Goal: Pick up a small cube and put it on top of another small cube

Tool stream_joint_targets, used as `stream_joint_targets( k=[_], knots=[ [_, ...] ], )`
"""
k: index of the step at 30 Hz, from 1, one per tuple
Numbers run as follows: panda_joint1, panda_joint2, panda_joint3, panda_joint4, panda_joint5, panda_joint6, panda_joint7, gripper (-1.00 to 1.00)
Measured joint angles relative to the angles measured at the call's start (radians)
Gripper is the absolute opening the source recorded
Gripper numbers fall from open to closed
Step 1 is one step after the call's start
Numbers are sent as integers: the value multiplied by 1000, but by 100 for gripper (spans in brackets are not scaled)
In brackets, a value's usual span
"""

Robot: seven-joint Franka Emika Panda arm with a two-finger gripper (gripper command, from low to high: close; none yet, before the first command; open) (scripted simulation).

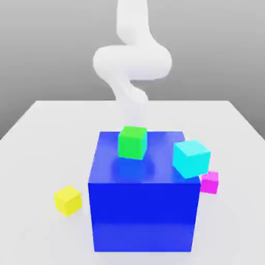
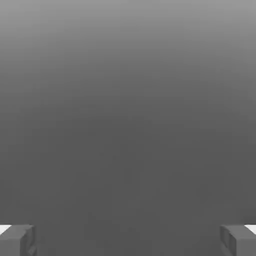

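- The gripper [image 2: 128, 241] is standing wide in the hand view, its two fingertips [image 2: 27, 241] showing well apart near the lower corners, and a plain grey expanse is stretching between and beyond them.
- The white arm [image 1: 132, 62] is reaching down in the exterior view, bending through its rounded joints (a rather pale figure against the grey), and its lower part is passing behind the big blue cube [image 1: 143, 216].
- The small magenta cube [image 1: 209, 182] is sitting on the white table [image 1: 39, 155], just beyond the big blue cube's side toward the exterior view's right; the cyan cube [image 1: 191, 158] is slightly covering its upper corner there.
- The cyan cube is showing at the front corner of the blue top on the exterior view's right, turned at an angle and jutting past the edge (whether it is touching the blue surface, I cannot tell).
- The green cube [image 1: 132, 143] is showing against the blue top, toward its back and nearer the exterior view's left than the cyan cube, with a darker patch lying in front of it.
- The yellow cube [image 1: 68, 201] is resting on the table toward the exterior view's left, apart from the big blue cube and turning one corner forward.
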Motion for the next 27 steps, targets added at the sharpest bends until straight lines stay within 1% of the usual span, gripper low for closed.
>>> stream_joint_targets(
  k=[13, 17, 20, 22, 23, 24, 25, 27],
  knots=[
    [132, 406, 375, -363, 157, 321, 455, 0],
    [168, 537, 485, -476, 184, 429, 626, 0],
    [186, 628, 558, -555, 181, 505, 759, 0],
    [179, 678, 601, -598, 165, 550, 846, 0],
    [168, 705, 605, -605, 120, 572, 895, 0],
    [153, 736, 595, -605, 48, 595, 954, 0],
    [173, 769, 553, -601, -39, 618, 1021, 0],
    [265, 833, 417, -587, -214, 660, 1149, 0]
  ],
)
